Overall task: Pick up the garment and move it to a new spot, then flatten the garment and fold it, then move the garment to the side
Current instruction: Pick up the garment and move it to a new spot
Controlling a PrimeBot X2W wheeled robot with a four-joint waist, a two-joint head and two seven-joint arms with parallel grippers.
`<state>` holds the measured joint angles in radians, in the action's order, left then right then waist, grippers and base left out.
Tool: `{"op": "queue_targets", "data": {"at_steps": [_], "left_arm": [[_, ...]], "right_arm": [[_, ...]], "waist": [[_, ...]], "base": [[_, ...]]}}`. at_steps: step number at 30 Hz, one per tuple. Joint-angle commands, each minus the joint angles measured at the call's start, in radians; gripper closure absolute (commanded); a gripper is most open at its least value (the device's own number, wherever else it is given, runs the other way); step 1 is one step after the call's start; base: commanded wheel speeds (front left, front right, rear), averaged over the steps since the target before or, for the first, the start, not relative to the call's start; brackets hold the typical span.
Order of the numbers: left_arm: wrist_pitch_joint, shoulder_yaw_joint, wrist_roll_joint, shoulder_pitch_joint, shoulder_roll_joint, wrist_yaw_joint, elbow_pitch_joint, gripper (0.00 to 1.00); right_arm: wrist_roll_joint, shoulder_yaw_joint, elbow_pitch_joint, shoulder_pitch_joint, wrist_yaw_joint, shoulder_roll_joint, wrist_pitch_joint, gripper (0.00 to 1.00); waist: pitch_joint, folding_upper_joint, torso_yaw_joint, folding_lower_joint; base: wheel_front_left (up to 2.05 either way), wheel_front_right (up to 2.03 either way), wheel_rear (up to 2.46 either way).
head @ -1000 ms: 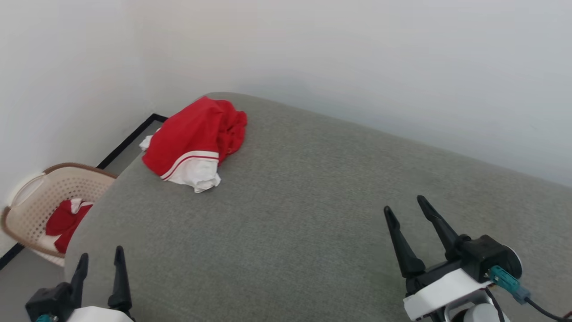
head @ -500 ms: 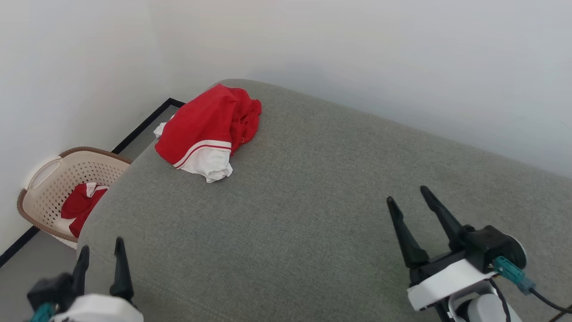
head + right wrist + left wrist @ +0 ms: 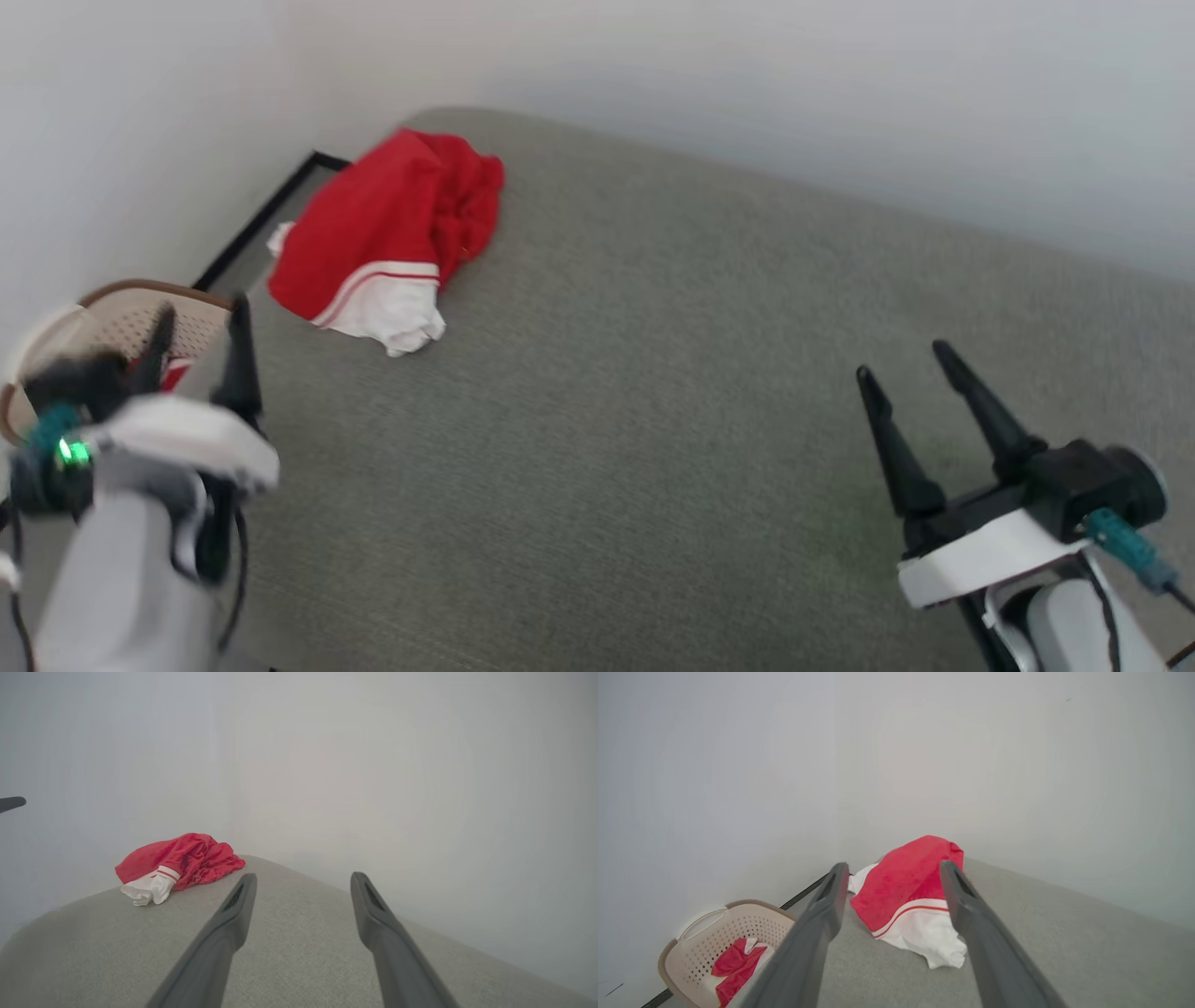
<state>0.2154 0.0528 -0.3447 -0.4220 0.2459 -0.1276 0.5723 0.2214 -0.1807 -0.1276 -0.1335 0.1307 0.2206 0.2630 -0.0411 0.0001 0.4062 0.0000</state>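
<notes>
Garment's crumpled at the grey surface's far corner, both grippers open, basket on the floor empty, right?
No: the basket isn't empty; the left wrist view shows red and white cloth in it. The rest holds.

The left gripper [image 3: 203, 313] is up at the robot's left side, its two dark fingers [image 3: 241, 359] spread wide and pointing forward. It looks smeared from here, so I can only guess that they stand about upright. Its pale forearm [image 3: 121, 569] slopes up beneath it, with a green light [image 3: 70, 453] glowing at the wrist. The right gripper [image 3: 901, 361] sits lower on the right, sharp to the eye, jaws equally wide apart, leaning leftward above a white wrist housing [image 3: 980, 560] with a teal plug [image 3: 1116, 546] at its side
</notes>
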Motion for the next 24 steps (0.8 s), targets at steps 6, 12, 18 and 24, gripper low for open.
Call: {"op": "queue_targets", "data": {"at_steps": [6, 12, 18, 24], "left_arm": [[-0.026, -0.047, -0.096, -0.216, 0.056, -0.002, 0.159, 0.00], [-0.056, -0.078, -0.137, -0.365, 0.101, -0.002, 0.303, 0.00], [-0.136, -0.101, -0.170, -0.533, 0.153, -0.002, 0.476, 0.00], [-0.265, -0.103, -0.188, -0.655, 0.180, 0.006, 0.635, 0.00]], "right_arm": [[-0.021, 0.014, 0.041, -0.059, 0.000, 0.035, 0.003, 0.00], [-0.041, 0.033, 0.077, -0.101, 0.000, 0.062, 0.003, 0.00], [-0.056, 0.032, 0.124, -0.145, 0.000, 0.095, -0.004, 0.00], [-0.067, 0.040, 0.182, -0.166, 0.000, 0.114, -0.026, 0.00]], "waist": [[-0.154, -0.0001, -0.088, 0.0000], [-0.254, -0.0001, -0.136, 0.0000], [-0.375, -0.0001, -0.187, 0.0000], [-0.470, -0.0001, -0.222, 0.0000]], "base": [[0.00, 0.00, 0.00], [0.00, 0.00, 0.00], [0.00, 0.00, 0.00], [0.00, 0.00, 0.00]]}}
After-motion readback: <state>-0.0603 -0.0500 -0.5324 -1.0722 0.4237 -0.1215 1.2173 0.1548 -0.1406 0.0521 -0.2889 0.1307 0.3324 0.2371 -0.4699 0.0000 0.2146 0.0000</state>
